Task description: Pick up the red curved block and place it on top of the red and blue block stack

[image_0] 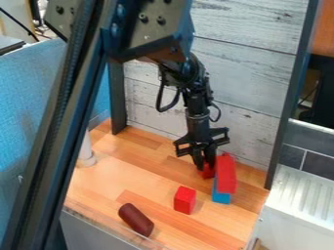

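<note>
The gripper [203,162] hangs pointing down over the wooden surface, near the back wall. A small red block [207,172] is right at its tip, partly covered by it; whether it is held cannot be told. Just to the right, a long red block [225,175] lies on top of a blue block [221,197], whose front end shows beneath it. Nearer the camera stands a separate red block [184,200]. A dark brown-red cylinder [136,219] lies on its side close to the front edge.
The wooden surface [153,171] is bounded by a whitewashed plank wall [244,73] behind and dark posts at both sides. A white cylindrical object [86,152] stands at the left. A white ridged panel [300,200] is at the right, and a dark diagonal beam crosses the left foreground.
</note>
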### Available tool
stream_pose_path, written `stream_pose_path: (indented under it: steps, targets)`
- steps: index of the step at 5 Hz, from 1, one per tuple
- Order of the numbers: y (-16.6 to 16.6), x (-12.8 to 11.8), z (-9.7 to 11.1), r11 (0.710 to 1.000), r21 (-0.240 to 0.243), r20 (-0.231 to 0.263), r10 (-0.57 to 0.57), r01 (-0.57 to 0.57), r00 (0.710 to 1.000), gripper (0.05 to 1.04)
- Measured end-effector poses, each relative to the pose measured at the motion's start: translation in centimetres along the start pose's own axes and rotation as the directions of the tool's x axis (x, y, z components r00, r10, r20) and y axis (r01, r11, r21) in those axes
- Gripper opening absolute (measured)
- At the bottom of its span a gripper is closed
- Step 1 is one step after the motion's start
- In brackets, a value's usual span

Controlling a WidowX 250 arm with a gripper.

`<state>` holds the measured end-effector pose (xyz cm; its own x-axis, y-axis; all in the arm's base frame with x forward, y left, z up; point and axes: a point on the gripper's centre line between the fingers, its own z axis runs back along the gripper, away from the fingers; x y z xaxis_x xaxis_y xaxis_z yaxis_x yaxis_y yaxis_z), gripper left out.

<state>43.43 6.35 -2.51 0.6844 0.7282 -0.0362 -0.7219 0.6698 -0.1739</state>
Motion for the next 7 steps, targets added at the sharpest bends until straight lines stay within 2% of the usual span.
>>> stream_pose_path:
  steps: [1,3,4,6,7]
  targets:
    - [0.7,0.5,3.0,0.998,-0.041,0.066,0.040,-0.038,0.997,0.197]
    - [1.1,0.7,7.4,0.988,-0.104,0.183,0.130,-0.112,0.974,0.197]
    - [1.0,-0.2,8.7,0.985,-0.100,0.189,0.154,-0.138,0.970,0.197]
    - [0.0,-4.2,8.3,0.995,-0.067,0.087,0.086,-0.081,0.992,0.197]
    - [-0.5,-5.6,7.8,0.998,-0.050,0.058,0.047,-0.044,0.997,0.197]
